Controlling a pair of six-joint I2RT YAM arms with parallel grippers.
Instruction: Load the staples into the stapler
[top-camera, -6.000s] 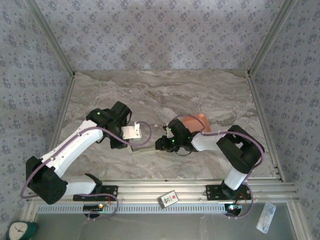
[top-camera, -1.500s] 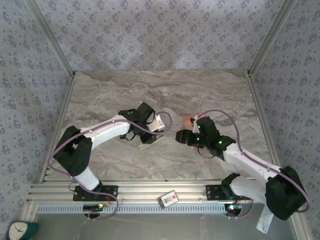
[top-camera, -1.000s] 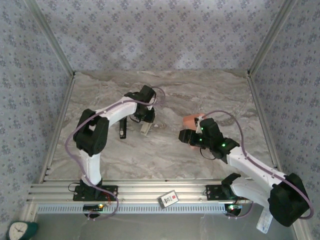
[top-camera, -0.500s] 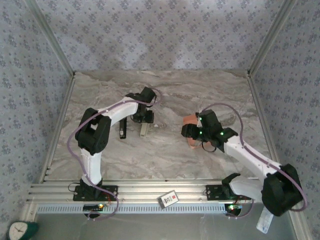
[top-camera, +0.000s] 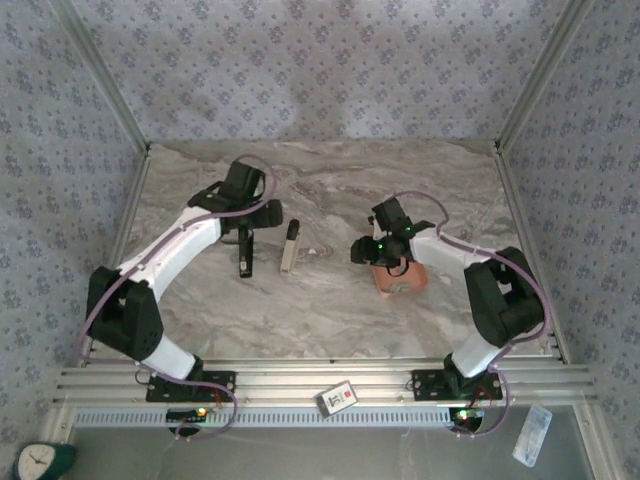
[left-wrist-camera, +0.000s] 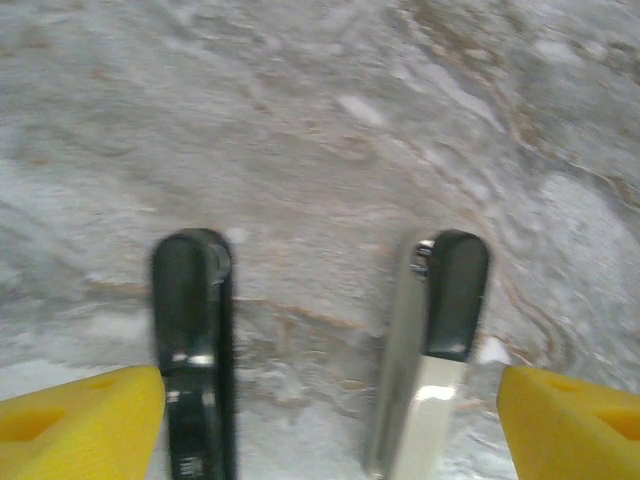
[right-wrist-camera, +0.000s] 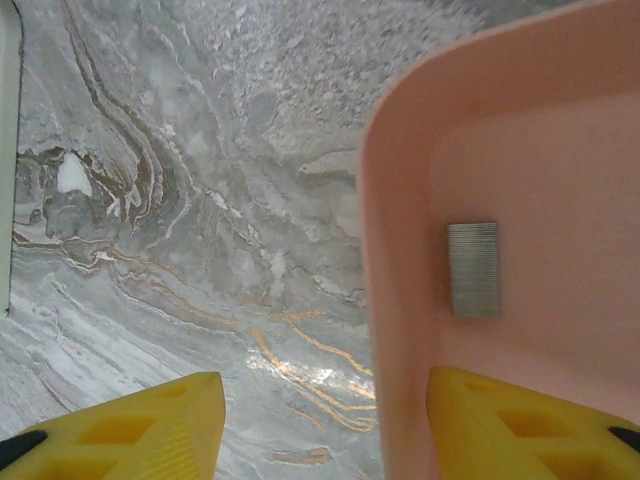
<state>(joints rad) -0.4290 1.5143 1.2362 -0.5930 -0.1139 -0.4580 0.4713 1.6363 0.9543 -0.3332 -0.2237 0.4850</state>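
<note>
Two staplers lie parallel on the marble table: a black one and a silver one with a black tip. My left gripper hovers open just behind them, touching neither. A pink tray holds a grey strip of staples. My right gripper is open over the tray's left wall, one yellow finger inside the tray, the other finger over the table.
Aluminium rails run along the near edge, with patterned walls on the other three sides. A small white card lies on the rails. Bare marble lies between the staplers, the tray and the rails.
My left gripper has let go of the stapler and drawn back to the left. My right gripper has swung in over the pink tray's left wall.
</note>
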